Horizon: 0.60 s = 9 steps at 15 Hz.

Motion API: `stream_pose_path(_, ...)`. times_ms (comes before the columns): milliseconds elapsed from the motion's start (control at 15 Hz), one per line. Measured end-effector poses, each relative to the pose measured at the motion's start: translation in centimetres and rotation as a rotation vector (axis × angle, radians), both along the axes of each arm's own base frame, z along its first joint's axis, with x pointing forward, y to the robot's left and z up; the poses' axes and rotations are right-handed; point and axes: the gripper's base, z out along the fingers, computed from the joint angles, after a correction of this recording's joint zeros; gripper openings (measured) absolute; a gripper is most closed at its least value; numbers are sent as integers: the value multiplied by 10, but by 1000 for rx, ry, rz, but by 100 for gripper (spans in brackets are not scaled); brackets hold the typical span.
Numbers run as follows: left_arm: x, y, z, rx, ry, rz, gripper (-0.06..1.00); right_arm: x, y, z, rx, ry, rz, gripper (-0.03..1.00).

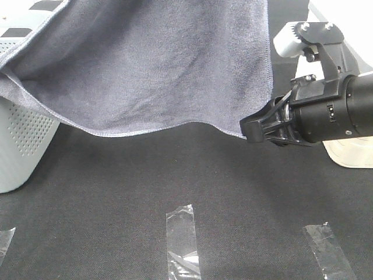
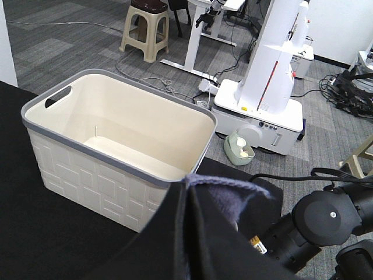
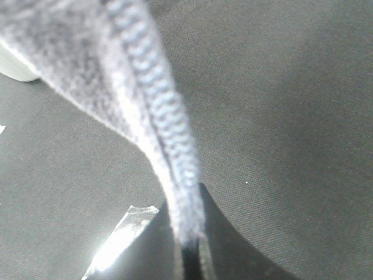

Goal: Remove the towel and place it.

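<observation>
Right hand [image 1: 249, 129], held aslant, pinches the hanging corner of the towel [image 1: 157, 64].

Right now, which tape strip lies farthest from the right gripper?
The strip cut off at the left edge; middle strip and right strip lie nearer the right gripper.

We find the exterior camera mounted high, looking steeply down and close onto the black fabric-covered desk [image 1: 116, 198]. The left wrist camera faces outward over a cream plastic basket [image 2: 116, 128]. The right wrist camera sits hard against the slate-grey terry towel [image 3: 145, 87], which the exterior view shares.
</observation>
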Motion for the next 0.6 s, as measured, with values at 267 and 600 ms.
stream_pose_path(267, 10, 8, -10, 112, 29, 140, 0, -8, 6, 2, 56, 121, 45, 0)
stream_pose_path(600, 35, 14, -49, 325, 190, 319, 0, -1, 2, 42, -146, 310, 20, 0)
